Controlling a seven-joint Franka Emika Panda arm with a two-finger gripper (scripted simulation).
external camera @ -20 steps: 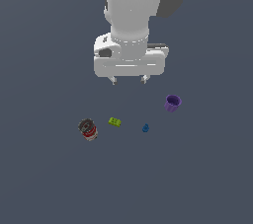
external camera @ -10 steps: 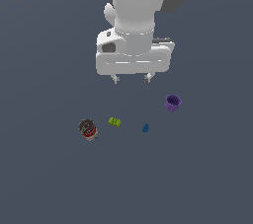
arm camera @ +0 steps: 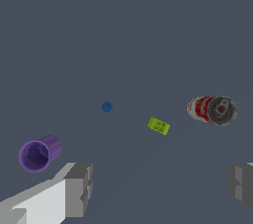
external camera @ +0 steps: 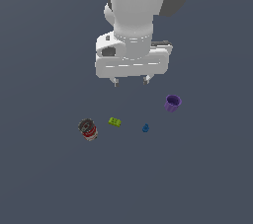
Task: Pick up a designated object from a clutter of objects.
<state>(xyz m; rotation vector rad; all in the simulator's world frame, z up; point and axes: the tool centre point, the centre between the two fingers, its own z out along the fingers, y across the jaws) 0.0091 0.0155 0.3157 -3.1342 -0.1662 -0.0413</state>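
Observation:
The designated object, a tiny lime-green studded brick [external camera: 114,122] [arm camera: 158,125], lies flat on the grey floor in the middle of the clutter of objects. A red-banded dark can [external camera: 88,129] [arm camera: 212,109] stands upright toward the exterior view's left of it. A small blue knob piece [external camera: 145,128] [arm camera: 106,106] and a purple cup [external camera: 172,102] [arm camera: 39,153] sit toward the exterior view's right. My gripper [external camera: 130,81] [arm camera: 160,188] hangs well above the items, open, with nothing between its fingers [arm camera: 79,188].
The items rest on a plain dark grey surface that fills both views. The arm's white body [external camera: 141,16] fills the upper middle of the exterior view.
The gripper has barely moved. None of the items on the floor has moved.

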